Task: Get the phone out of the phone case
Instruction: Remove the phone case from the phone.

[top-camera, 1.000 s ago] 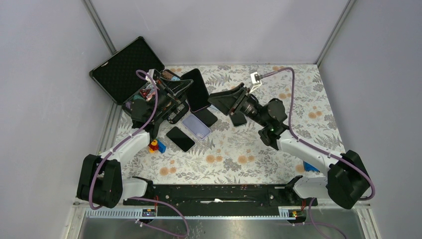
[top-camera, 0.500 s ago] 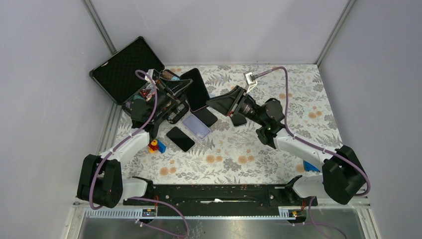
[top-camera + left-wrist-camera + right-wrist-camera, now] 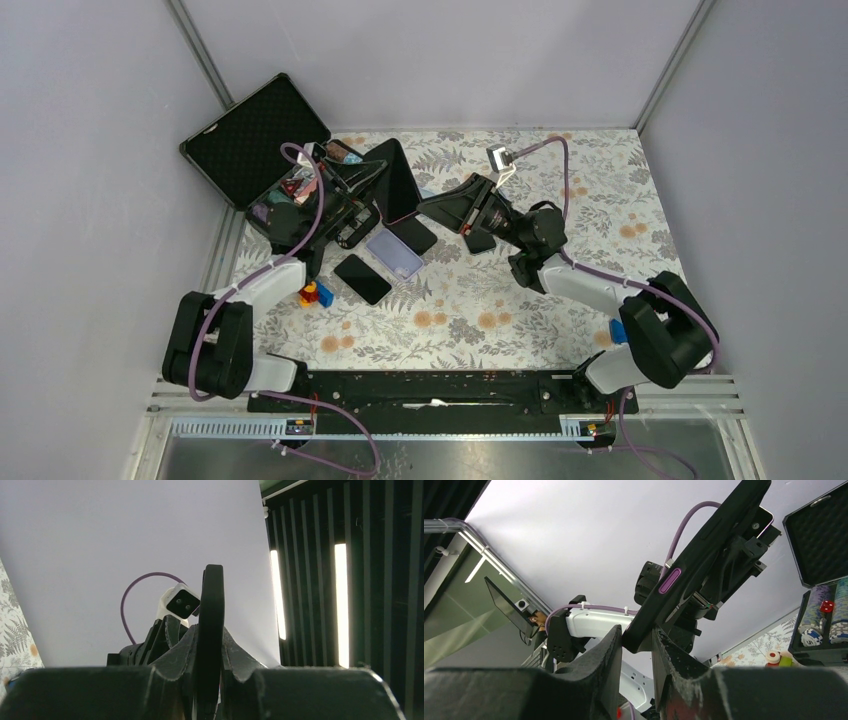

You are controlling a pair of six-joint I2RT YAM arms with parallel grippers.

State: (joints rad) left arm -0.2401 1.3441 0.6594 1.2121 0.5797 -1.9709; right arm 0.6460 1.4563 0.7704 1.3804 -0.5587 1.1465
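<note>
A phone in a black case (image 3: 398, 180) with a purple side button is held up off the table at the back left. My left gripper (image 3: 362, 192) is shut on it; in the left wrist view the cased phone (image 3: 211, 600) stands edge-on between the fingers of that gripper (image 3: 209, 650). My right gripper (image 3: 428, 205) has reached in from the right. In the right wrist view its jaws (image 3: 638, 640) sit tight on either side of the lower corner of the cased phone (image 3: 704, 550).
On the floral table lie a lilac phone (image 3: 394, 252), a black phone (image 3: 362, 278), another black phone (image 3: 413, 235) and a dark one (image 3: 480, 238) under the right wrist. An open black foam-lined case (image 3: 255, 140) with chips stands at the back left. Toy bricks (image 3: 314, 293) lie near the left arm.
My right gripper has closed on the lower corner of the held phone. The phone has kept about the same angle to the top camera. The left arm has barely moved.
</note>
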